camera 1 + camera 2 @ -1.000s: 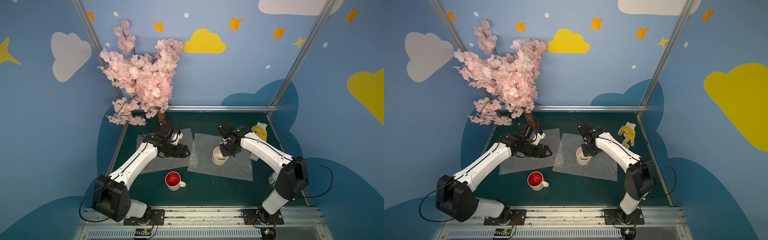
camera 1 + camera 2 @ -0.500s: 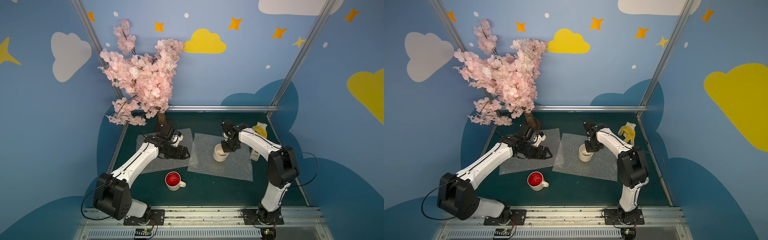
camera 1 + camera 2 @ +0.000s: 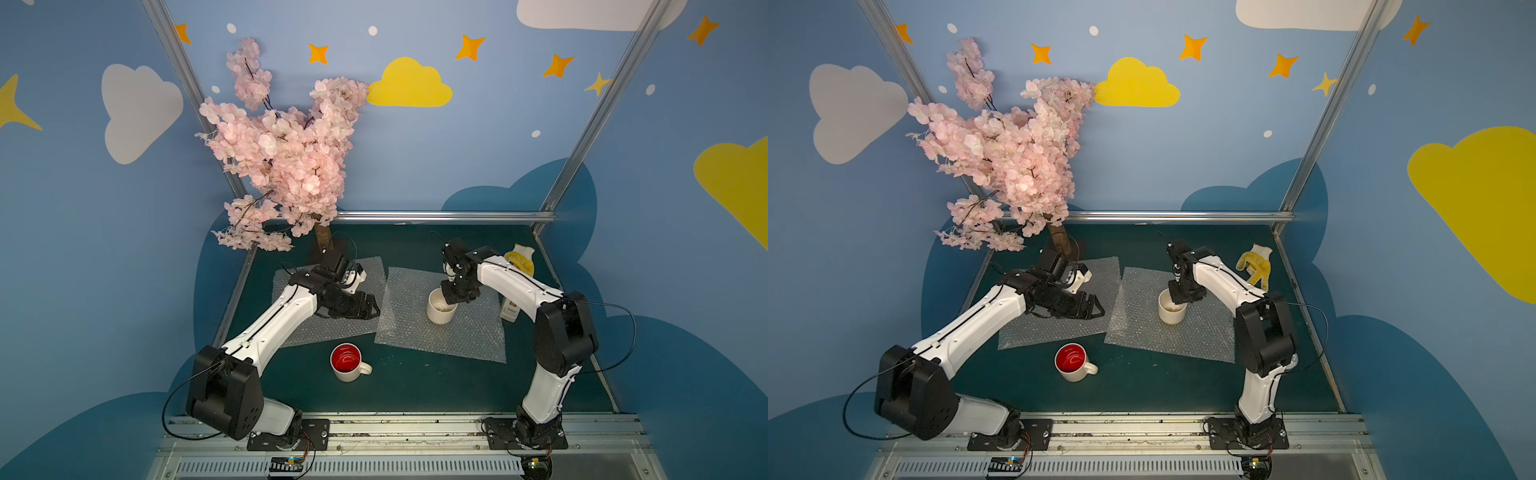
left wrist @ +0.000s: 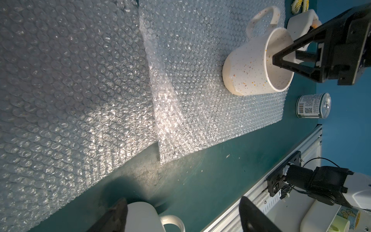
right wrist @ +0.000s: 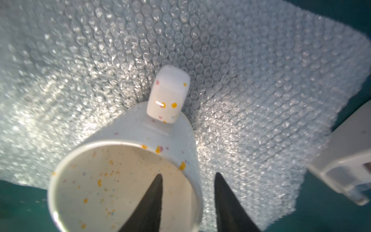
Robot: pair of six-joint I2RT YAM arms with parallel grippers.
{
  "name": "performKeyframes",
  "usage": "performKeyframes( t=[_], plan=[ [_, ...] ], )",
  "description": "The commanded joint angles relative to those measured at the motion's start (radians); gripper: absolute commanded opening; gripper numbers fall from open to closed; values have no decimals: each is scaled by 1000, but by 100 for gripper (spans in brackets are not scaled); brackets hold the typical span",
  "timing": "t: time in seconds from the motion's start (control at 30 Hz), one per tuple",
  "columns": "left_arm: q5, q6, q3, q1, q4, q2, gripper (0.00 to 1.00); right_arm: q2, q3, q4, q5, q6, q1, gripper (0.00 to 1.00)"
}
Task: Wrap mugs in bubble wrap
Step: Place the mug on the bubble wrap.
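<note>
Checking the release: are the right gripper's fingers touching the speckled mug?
Apart. The right wrist view shows fingers straddling the speckled mug wall with gaps both sides.

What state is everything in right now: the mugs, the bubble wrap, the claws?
Right bubble wrap sheet: spread out, mug on it.
Left bubble wrap sheet: spread out, no mug on it.
Speckled mug: upright, unwrapped.
Red-inside mug: upright on the bare mat, unwrapped.
Right gripper: open, jaws astride the speckled mug's rim.
Left gripper: open, over the left sheet.
Glove: lying flat.
</note>
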Motion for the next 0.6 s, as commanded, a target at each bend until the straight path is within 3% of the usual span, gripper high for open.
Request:
performKeyframes(
  t=[0.0, 0.07, 0.13, 0.2, 0.43, 0.57],
  plan=[
    [1, 14, 17, 5, -38, 12, 86, -49, 29, -8, 14, -13, 11, 57],
    [8, 13, 26, 13, -47, 18, 86, -76, 43, -23, 34, -26, 28, 69],
    [14, 12, 37, 20, -60, 24, 86, -105, 59, -43, 46, -51, 55, 88],
    [25, 6, 52, 32, -77, 30, 86, -133, 66, -60, 63, -84, 97, 92],
    [59, -3, 67, 103, -99, 4, 86, -195, 34, -91, 155, -72, 301, 94],
    [71, -3, 62, 160, -122, -25, 86, -196, -4, -14, 87, -58, 414, 89]
  ],
)
